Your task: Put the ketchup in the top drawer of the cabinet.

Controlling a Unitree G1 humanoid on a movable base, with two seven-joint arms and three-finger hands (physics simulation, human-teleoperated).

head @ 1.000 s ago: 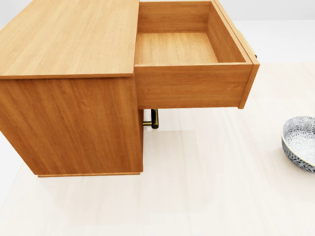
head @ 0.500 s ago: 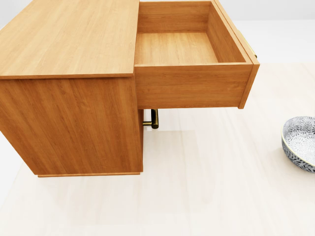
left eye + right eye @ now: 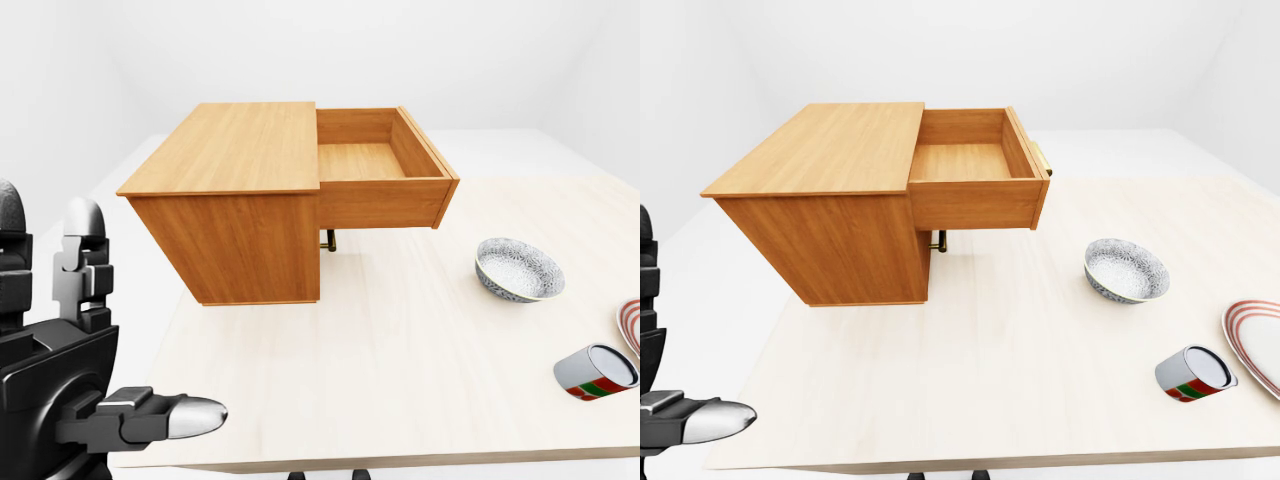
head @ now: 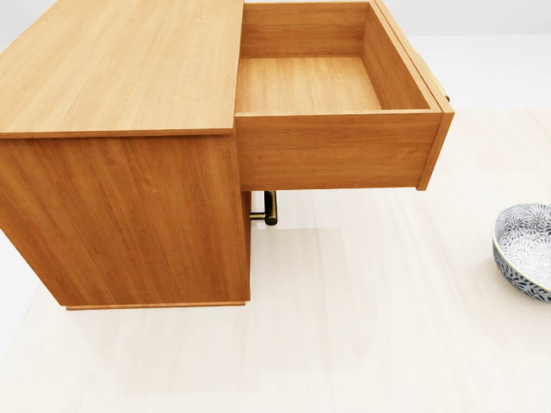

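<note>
Pale table, open top drawer

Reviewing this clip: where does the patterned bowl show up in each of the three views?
Left-eye view: bowl right of centre, below-right of the open drawer.
Head view: bowl cut by the right edge.
Right-eye view: bowl right of centre.
Shared landmark: the open drawer, up-left of the bowl in every view.

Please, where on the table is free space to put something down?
The widest bare patch lies between the cabinet and the patterned bowl, down to the table's near edge. It is crowded at the right: bowl, tipped can, striped plate.
</note>
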